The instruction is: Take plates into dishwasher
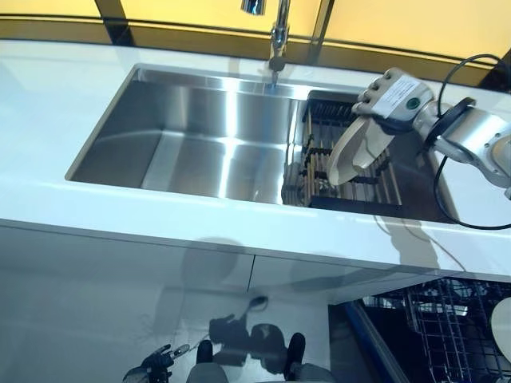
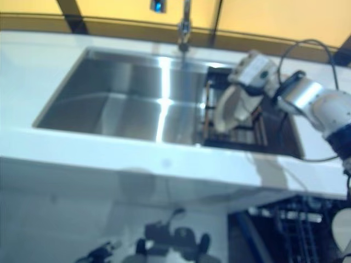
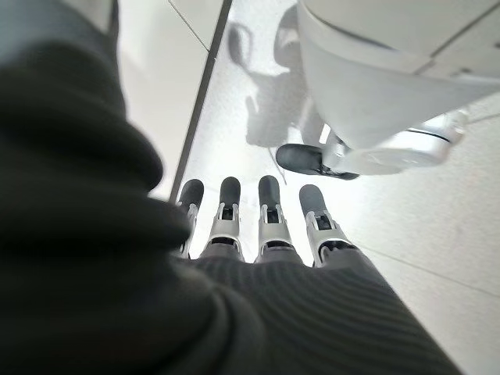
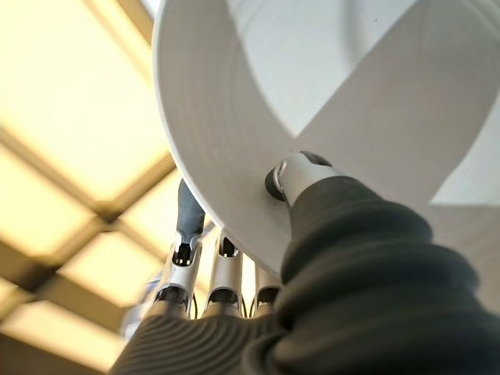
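One plate (image 1: 357, 153) shows in the left eye view, tilted on edge above the dark drying rack (image 1: 319, 155) that sits in the right end of the steel sink (image 1: 200, 136); the right robot hand (image 1: 389, 96) grips its upper rim. The sink is set into the white worktop (image 1: 48, 104), with the tap (image 1: 278, 36) behind it, and at the lower right the open dishwasher basket (image 1: 447, 327) lies below the worktop edge, a pale round plate edge (image 1: 503, 323) at its far right. The left robot hand (image 1: 156, 365) hangs low near the floor at the lower left. Turning to the right eye view, the same scene repeats, the plate (image 2: 227, 109) held over the rack by the right robot hand (image 2: 252, 68). The left wrist view shows the left robot hand (image 3: 266, 211) with fingers straight and relaxed, holding nothing, above the pale floor (image 3: 437, 234). Last, the right wrist view shows the plate (image 4: 312, 94) pinched between the thumb (image 4: 293, 176) on its face and the fingers (image 4: 187, 226) behind its rim.
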Robot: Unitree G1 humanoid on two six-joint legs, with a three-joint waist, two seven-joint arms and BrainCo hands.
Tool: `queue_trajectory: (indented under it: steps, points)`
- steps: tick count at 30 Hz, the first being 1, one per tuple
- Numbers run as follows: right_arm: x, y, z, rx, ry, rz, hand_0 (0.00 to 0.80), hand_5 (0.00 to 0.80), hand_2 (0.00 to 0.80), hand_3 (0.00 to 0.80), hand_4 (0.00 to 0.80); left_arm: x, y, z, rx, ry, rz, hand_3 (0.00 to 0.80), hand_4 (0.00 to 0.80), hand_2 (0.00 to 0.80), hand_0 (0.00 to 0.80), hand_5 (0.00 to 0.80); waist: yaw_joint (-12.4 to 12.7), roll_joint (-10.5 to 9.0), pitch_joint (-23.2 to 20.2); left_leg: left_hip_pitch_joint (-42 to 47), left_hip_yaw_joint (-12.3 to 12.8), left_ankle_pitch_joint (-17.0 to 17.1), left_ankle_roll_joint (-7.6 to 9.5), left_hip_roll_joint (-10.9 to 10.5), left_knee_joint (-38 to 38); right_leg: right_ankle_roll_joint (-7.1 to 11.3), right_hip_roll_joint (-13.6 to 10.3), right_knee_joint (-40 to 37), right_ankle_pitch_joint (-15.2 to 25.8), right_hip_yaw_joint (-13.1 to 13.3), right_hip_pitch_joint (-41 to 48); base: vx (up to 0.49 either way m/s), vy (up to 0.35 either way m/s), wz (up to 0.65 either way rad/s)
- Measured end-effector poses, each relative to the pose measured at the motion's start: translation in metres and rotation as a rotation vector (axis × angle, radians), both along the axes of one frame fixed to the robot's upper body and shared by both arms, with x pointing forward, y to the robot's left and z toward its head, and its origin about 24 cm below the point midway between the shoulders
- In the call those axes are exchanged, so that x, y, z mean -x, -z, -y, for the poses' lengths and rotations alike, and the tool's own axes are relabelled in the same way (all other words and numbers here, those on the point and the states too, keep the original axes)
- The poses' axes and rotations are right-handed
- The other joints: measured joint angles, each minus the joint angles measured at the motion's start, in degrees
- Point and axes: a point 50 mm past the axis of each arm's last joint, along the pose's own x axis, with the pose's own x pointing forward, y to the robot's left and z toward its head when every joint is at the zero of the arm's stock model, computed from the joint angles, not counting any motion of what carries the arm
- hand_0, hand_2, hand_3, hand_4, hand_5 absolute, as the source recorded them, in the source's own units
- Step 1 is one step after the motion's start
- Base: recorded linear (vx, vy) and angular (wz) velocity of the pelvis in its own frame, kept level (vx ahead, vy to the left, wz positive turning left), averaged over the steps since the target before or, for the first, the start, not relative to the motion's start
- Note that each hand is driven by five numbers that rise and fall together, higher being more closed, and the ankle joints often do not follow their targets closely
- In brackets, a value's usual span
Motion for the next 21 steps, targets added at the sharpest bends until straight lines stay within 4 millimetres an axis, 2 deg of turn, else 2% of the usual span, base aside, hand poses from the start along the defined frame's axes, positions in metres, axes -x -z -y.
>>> queue_trajectory:
  steps: [1,3,6,8,10,12,15,19,21]
  points:
    - [0.001,-0.006,0.005,-0.045,0.024,0.021,0.8,0.8,0.8,0.8,0.8,0.003,0.001,0.0,-0.003,0.002,-0.01,0.0,0.0,0.0,0.0,0.0,-0.89,-0.46,-0.37,0.5,0.36,0.0,0.0,0.0,-0.02,0.0,0.04,-0.01,0.04,0.33,0.2,0.059,0.022,-0.22]
    - [0.003,-0.016,0.013,-0.115,0.072,0.057,0.8,0.8,0.8,0.8,0.8,0.006,0.002,0.0,-0.002,0.0,-0.018,0.0,0.0,0.0,0.0,0.0,-1.09,-1.07,-1.25,1.42,1.78,-0.07,0.02,0.07,-0.06,-0.06,0.23,-0.03,0.15,1.32,0.37,0.065,0.021,-0.27]
    - [0.006,-0.031,0.029,-0.225,0.165,0.103,0.8,0.8,0.8,0.8,0.8,0.007,0.002,0.0,-0.005,0.0,-0.022,0.0,0.0,0.0,0.0,0.0,-3.6,-1.64,-2.6,3.03,4.22,-0.43,-0.1,0.45,-0.08,-0.19,0.8,-0.19,0.27,3.0,0.9,0.062,0.015,-0.27]
    - [0.01,-0.039,0.041,-0.291,0.226,0.124,0.8,0.8,0.8,0.8,0.8,0.008,0.003,0.001,-0.005,0.002,-0.029,0.0,0.0,0.0,0.0,0.0,-3.9,-1.54,-3.24,4.42,5.93,-0.78,-0.21,0.72,-0.09,-0.33,1.23,-0.24,0.37,4.37,1.27,0.025,0.011,-0.38]
    - [0.013,-0.044,0.054,-0.352,0.295,0.137,0.8,0.8,0.8,0.8,0.8,0.01,0.003,0.001,-0.011,0.02,-0.04,0.0,0.0,0.0,0.0,0.0,-5.44,-1.44,-4.29,5.05,7.02,-1.02,-0.3,0.91,-0.1,-0.35,1.62,-0.26,0.38,5.47,1.25,0.009,0.013,-0.3]
    - [0.016,-0.047,0.068,-0.41,0.36,0.142,0.8,0.8,0.8,0.8,0.8,0.011,0.004,0.001,-0.019,0.04,-0.052,0.0,0.0,0.0,0.0,0.0,-5.84,-1.21,-4.92,5.67,8.21,-1.15,-0.27,1.01,-0.12,-0.3,1.86,-0.27,0.37,6.33,1.22,0.009,0.014,-0.22]
    - [0.02,-0.049,0.089,-0.501,0.477,0.138,0.8,0.8,0.8,0.8,0.8,0.013,0.006,0.006,-0.017,0.069,-0.071,0.0,0.0,0.0,0.0,0.0,-7.9,-0.52,-6.41,6.05,9.52,-1.33,-0.35,1.05,-0.13,-0.28,2.14,-0.29,0.59,7.54,0.82,0.016,0.013,-0.22]
    - [0.026,-0.051,0.108,-0.631,0.576,0.118,0.8,0.8,0.8,0.8,0.8,0.018,0.009,0.011,-0.009,0.106,-0.105,0.0,0.0,0.0,0.0,0.0,-9.05,0.11,-7.24,6.33,11.49,-1.46,-0.45,1.08,-0.14,-0.39,2.62,-0.29,1.1,9.43,-0.21,0.014,0.009,-0.26]
    - [0.028,-0.046,0.115,-0.69,0.615,0.088,0.8,0.8,0.8,0.8,0.8,0.019,0.01,0.012,-0.009,0.125,-0.117,0.0,0.0,0.0,0.0,0.0,-10.07,0.1,-7.26,6.6,12.66,-1.51,-0.53,1.12,-0.13,-0.5,2.94,-0.29,1.34,10.55,-0.64,0.017,0.02,-0.29]
